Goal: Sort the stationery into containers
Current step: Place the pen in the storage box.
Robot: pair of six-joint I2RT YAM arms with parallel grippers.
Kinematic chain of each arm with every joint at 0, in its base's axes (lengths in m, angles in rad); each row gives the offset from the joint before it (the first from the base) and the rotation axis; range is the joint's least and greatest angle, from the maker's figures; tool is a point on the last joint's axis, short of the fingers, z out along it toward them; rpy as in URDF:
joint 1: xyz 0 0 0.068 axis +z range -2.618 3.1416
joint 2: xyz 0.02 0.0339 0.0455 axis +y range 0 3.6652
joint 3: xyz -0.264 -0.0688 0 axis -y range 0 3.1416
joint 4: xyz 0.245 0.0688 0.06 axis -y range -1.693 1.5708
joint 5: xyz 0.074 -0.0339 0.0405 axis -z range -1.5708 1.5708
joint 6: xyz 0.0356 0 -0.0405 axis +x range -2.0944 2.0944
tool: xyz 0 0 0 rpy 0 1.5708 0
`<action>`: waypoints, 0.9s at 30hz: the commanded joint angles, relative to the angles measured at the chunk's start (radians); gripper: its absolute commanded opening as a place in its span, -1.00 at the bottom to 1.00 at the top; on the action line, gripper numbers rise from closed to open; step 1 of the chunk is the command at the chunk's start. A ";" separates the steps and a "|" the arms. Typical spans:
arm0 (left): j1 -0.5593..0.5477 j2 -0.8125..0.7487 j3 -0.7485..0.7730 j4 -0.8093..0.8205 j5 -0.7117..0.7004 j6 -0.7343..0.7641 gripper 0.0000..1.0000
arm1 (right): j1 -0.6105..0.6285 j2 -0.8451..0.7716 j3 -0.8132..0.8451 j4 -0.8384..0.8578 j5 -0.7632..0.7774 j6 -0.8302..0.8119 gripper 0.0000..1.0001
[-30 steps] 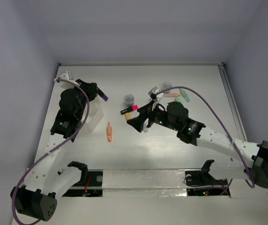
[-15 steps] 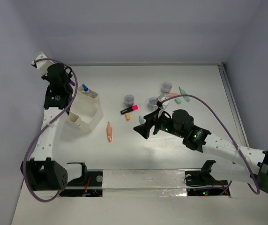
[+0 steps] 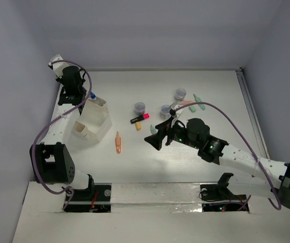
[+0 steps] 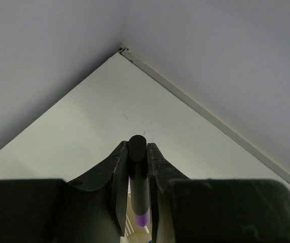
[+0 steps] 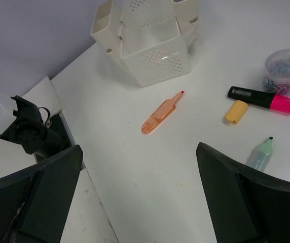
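My left gripper (image 3: 74, 87) is at the far left, just beyond the white bins (image 3: 92, 120). It is shut on the purple-black marker (image 4: 138, 174), which stands between the fingers. A blue-capped marker (image 3: 91, 95) sticks out of the far bin. My right gripper (image 3: 155, 139) is open and empty above the table (image 5: 140, 202). An orange marker (image 3: 118, 143) lies to its left and shows in the right wrist view (image 5: 161, 114). The pink-black highlighter (image 3: 140, 118) and an orange stub (image 3: 138, 125) lie beyond it. The bins also show in the right wrist view (image 5: 152, 53).
Three round clear jars (image 3: 140, 107) (image 3: 166, 110) (image 3: 180, 93) stand at the middle back. Pale green markers (image 3: 201, 107) lie beside them, and one shows in the right wrist view (image 5: 260, 155). The side wall is close to the left arm.
My left arm has swung from over the bins to the far left corner, still holding the purple-black marker. My right gripper drew back a little toward the near side, then stayed.
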 commanded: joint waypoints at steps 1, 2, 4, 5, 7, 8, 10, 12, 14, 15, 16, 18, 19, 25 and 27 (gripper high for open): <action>0.005 0.015 -0.030 0.095 0.022 0.011 -1.00 | 0.008 -0.001 0.002 0.054 -0.006 0.001 0.99; 0.005 0.018 -0.039 0.103 0.031 0.009 -1.00 | 0.008 -0.001 0.000 0.053 -0.004 0.001 0.99; 0.005 0.022 -0.068 0.125 0.039 0.006 -1.00 | 0.008 -0.001 0.002 0.057 -0.004 0.001 0.99; 0.005 0.024 -0.076 0.130 0.042 0.005 -1.00 | 0.008 -0.001 0.000 0.057 -0.004 0.002 0.99; 0.005 0.032 -0.090 0.133 0.036 0.005 -1.00 | 0.008 0.002 0.000 0.057 -0.003 0.001 0.99; 0.005 0.033 -0.093 0.135 0.037 0.006 -1.00 | 0.008 0.002 0.000 0.057 0.002 0.002 0.99; -0.006 0.038 -0.104 0.135 0.028 0.011 -1.00 | 0.008 0.004 -0.003 0.060 0.006 0.004 0.99; -0.037 0.039 -0.116 0.135 0.004 0.018 -1.00 | 0.008 0.005 -0.003 0.061 0.006 0.005 0.99; -0.050 0.042 -0.120 0.141 -0.016 0.028 -1.00 | 0.008 0.005 -0.003 0.061 0.006 0.004 0.99; -0.063 0.050 -0.117 0.141 -0.023 0.035 -1.00 | 0.008 0.007 -0.003 0.059 0.008 0.004 0.99; -0.063 0.053 -0.117 0.130 -0.029 0.037 -1.00 | 0.008 0.005 -0.003 0.061 0.008 0.004 0.99; -0.072 0.059 -0.110 0.121 -0.039 0.035 -0.97 | 0.008 0.004 -0.003 0.057 0.014 0.004 0.99; -0.072 0.061 -0.107 0.112 -0.039 0.035 -0.86 | 0.008 0.002 -0.004 0.056 0.019 0.002 0.99; -0.081 0.047 -0.070 0.063 -0.066 0.032 0.01 | 0.008 0.001 -0.001 0.041 0.057 -0.005 1.00; -0.081 0.035 -0.070 0.061 -0.072 0.029 0.20 | 0.008 0.002 -0.001 0.038 0.068 -0.007 1.00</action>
